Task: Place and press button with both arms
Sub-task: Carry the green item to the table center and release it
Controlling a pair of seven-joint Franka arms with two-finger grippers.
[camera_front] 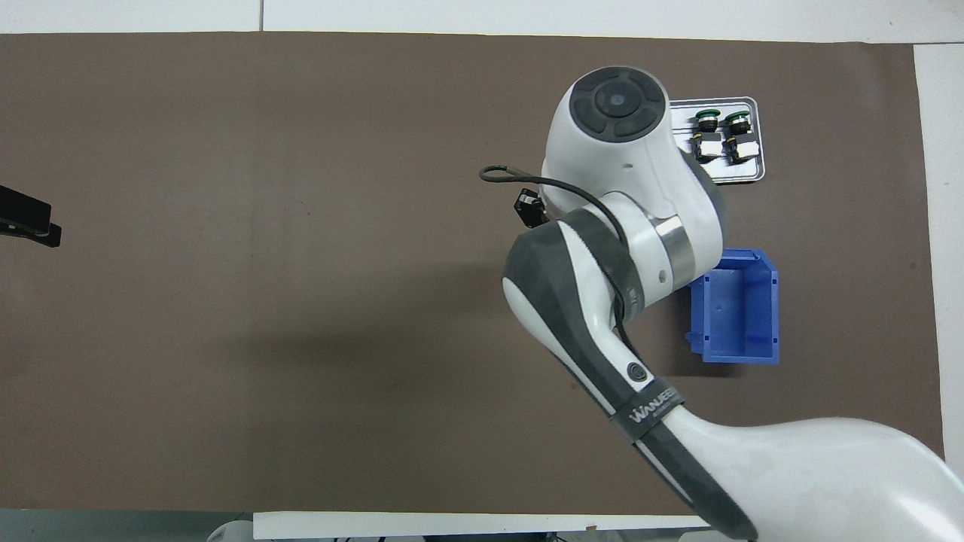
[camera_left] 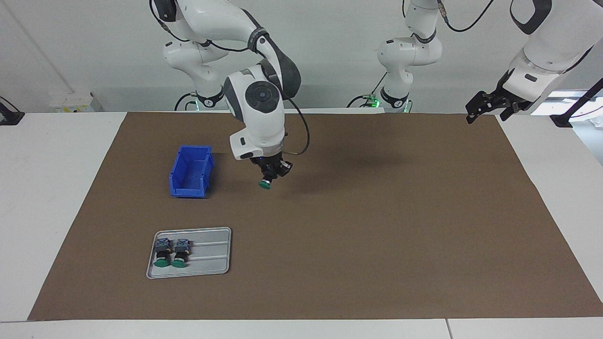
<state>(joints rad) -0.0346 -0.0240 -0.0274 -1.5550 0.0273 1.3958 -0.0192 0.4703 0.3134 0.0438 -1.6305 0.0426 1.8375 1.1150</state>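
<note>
My right gripper (camera_left: 272, 175) pinches one button (camera_left: 265, 183) above the mat beside the bin (camera_left: 191, 172); placing and pressing remain. My left gripper (camera_left: 490, 107) waits, spread wide.

My table (camera_left: 42, 197) is white, and a large brown mat (camera_left: 377, 235) covers most of its top, with the white edges showing around it. Where I stand, a plain pale wall (camera_left: 330, 42) rises just at the table's edge. The light is even and soft, so only weak shadows fall on the mat, and a small white box (camera_left: 73, 102) sits by the wall.
</note>
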